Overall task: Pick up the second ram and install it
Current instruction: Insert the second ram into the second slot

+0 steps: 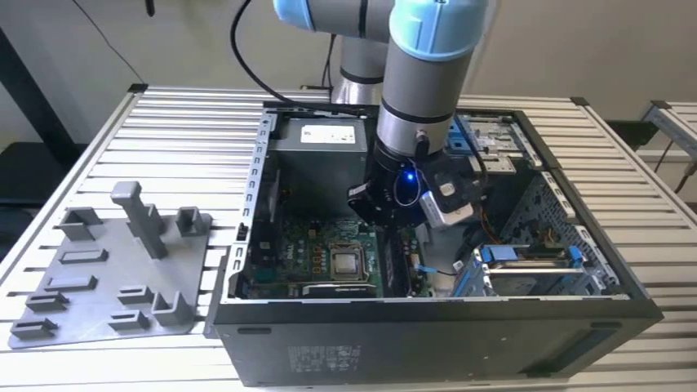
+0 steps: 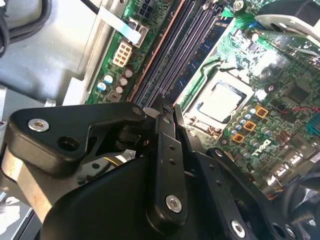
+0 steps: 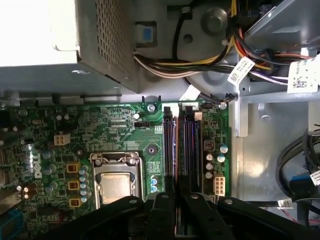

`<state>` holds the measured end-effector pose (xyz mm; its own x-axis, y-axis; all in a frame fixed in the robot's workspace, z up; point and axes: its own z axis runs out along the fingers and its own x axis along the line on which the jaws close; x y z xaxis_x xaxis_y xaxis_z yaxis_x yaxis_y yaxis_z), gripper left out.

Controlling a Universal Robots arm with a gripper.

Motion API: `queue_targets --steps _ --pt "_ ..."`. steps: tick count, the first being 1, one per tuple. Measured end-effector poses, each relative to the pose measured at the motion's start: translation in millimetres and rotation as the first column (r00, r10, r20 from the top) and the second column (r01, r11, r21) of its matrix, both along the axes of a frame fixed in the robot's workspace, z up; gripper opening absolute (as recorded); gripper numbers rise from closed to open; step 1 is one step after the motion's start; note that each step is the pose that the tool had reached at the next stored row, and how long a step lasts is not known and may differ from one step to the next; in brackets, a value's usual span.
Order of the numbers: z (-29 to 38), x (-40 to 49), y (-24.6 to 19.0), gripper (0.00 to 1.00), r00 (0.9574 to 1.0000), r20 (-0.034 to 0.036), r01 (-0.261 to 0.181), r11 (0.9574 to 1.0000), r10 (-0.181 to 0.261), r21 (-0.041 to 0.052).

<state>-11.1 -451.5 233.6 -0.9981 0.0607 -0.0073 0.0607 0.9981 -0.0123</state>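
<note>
My gripper (image 2: 167, 108) hangs inside the open computer case (image 1: 436, 327), low over the motherboard's long dark memory slots (image 3: 168, 150). Its two black fingers (image 3: 163, 202) stand close together with only a thin gap. In that gap a thin dark strip shows edge-on, which I take for the second ram (image 2: 167, 112); the fingers hide most of it. The fingertips sit over the near end of the slots (image 2: 187, 45), beside the CPU socket (image 3: 114, 182). In the exterior view the arm's wrist and gripper (image 1: 394, 220) reach straight down into the case.
The grey power-supply box (image 1: 326, 139) fills the case's far end, with a bundle of coloured cables (image 3: 200, 62) beside it. A drive cage (image 1: 534, 269) stands on the exterior view's right. A grey fixture plate (image 1: 109, 278) with upright posts lies on the slatted table at the exterior view's left.
</note>
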Motion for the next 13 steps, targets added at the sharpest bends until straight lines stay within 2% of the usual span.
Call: queue_targets --steps 6,13 --pt "-0.4 0.0 -0.1 0.14 1.0 0.0 0.0 1.0 0.0 0.0" --pt "-5.3 0.0 -0.1 0.14 1.0 -0.0001 0.0 1.0 0.0 -0.0003"
